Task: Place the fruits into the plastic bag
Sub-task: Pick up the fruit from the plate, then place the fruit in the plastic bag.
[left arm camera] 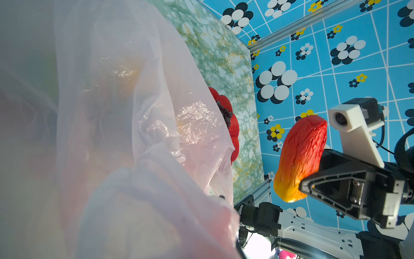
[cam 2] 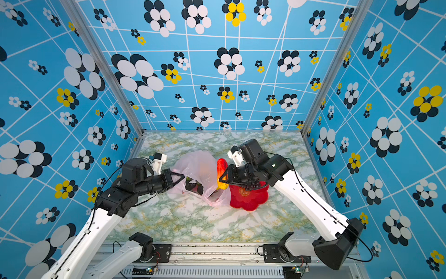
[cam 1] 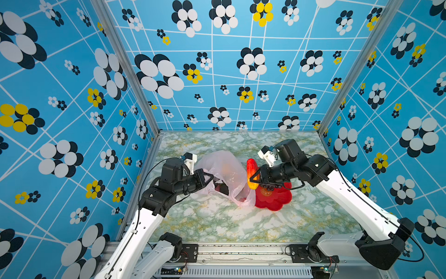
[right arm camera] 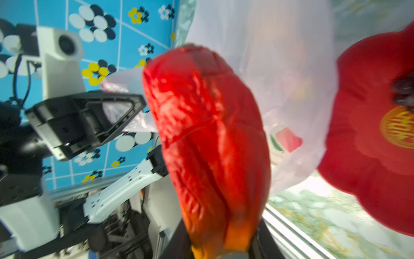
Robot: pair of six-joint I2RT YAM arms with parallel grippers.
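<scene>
The pale-pink plastic bag [cam 1: 224, 169] [cam 2: 200, 166] lies mid-table with its mouth held up. My left gripper [cam 1: 210, 178] [cam 2: 180, 178] is shut on the bag's edge; in the left wrist view the bag [left arm camera: 134, 112] hides its jaws. My right gripper [cam 1: 254, 180] [cam 2: 223, 180] is shut on the yellow end of a long red-yellow fruit [cam 1: 251, 169] [cam 2: 221, 169] [left arm camera: 300, 157] [right arm camera: 208, 145], held roughly level beside the bag's right side. Dark fruits [cam 1: 222, 188] [cam 2: 193, 187] show inside the bag. Dark purple grapes [left arm camera: 225, 113] [right arm camera: 403, 89] lie on the red plate [cam 1: 275, 199] [cam 2: 248, 199].
The red flower-shaped plate [right arm camera: 369, 145] sits just right of the bag, under my right wrist. Patterned blue walls [cam 1: 72, 145] close in the marble table [cam 1: 217, 224] on three sides. A metal rail [cam 1: 241, 250] runs along the front edge.
</scene>
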